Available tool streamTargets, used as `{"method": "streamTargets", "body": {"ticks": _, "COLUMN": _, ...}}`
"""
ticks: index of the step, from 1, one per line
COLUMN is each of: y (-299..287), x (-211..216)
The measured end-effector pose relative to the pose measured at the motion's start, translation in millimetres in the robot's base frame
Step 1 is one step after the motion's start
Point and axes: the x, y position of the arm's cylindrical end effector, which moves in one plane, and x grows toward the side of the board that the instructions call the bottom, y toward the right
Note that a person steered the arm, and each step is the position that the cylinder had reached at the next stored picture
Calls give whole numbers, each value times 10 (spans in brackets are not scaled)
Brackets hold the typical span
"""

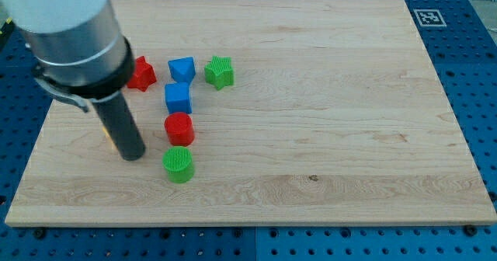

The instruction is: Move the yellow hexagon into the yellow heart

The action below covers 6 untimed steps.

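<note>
My tip (133,157) rests on the board at the view's left, just left of the green cylinder (179,165) and the red cylinder (179,127). A thin sliver of yellow (108,135) shows at the rod's left edge; its shape cannot be made out. No other yellow block shows; the arm's grey body hides the board's upper left part.
A red star (143,73) sits partly behind the arm. A blue block (182,68), a green star (220,71) and a blue cube (178,98) lie to its right. The wooden board (326,121) sits on a blue pegboard. A marker tag (428,17) is at the top right.
</note>
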Motion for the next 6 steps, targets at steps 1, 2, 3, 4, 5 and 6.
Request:
{"method": "streamTargets", "body": {"ticks": 1, "y": -284, "x": -156}}
{"method": "streamTargets", "body": {"ticks": 2, "y": -402, "x": -319}}
{"method": "streamTargets", "body": {"ticks": 3, "y": -402, "x": -327}}
{"method": "streamTargets", "body": {"ticks": 4, "y": -437, "x": -498}}
{"method": "streamTargets", "body": {"ticks": 5, "y": -460, "x": -705}}
{"method": "streamTargets", "body": {"ticks": 6, "y": -460, "x": -702}}
